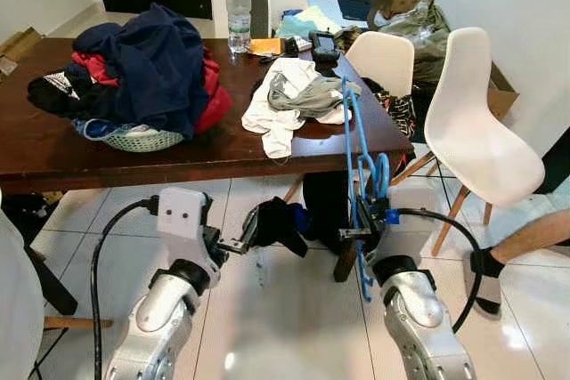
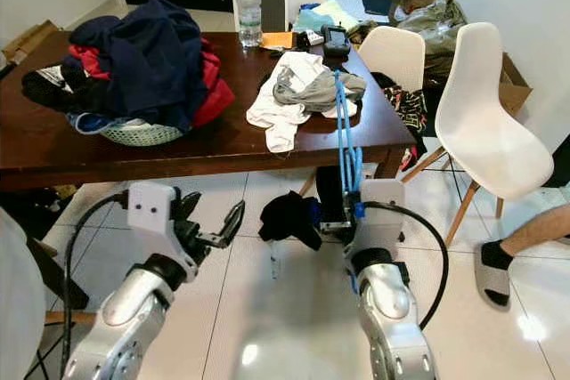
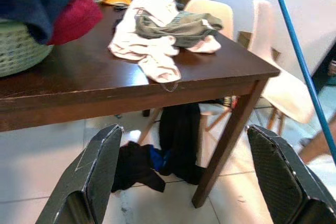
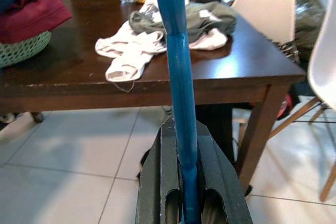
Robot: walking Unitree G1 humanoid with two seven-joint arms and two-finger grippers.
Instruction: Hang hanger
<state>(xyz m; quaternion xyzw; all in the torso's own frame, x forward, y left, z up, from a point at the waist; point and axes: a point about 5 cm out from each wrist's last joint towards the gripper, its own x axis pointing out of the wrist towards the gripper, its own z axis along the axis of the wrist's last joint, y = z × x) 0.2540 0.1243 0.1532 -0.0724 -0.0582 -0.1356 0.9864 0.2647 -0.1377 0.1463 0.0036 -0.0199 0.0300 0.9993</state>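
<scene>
A blue hanger [image 1: 350, 144] stands upright in front of the brown table's [image 1: 53, 144] right front corner, its top reaching above the table edge. My right gripper [image 1: 358, 233] is shut on its lower part; in the right wrist view the blue bar [image 4: 178, 77] runs straight up from between the black fingers [image 4: 157, 182]. To the left, low over the tiled floor, my left gripper [image 1: 239, 239] is open and holds nothing. Its two fingers [image 3: 100, 166] are spread wide in the left wrist view, with the hanger [image 3: 294, 40] off to one side.
On the table are a basket [image 1: 142, 140] heaped with dark and red clothes, white and grey garments [image 1: 294, 95] and a bottle [image 1: 238, 2]. Dark clothing [image 1: 280, 220] lies on the floor. White chairs [image 1: 481, 131] stand at the right, by a person's foot [image 1: 485, 273].
</scene>
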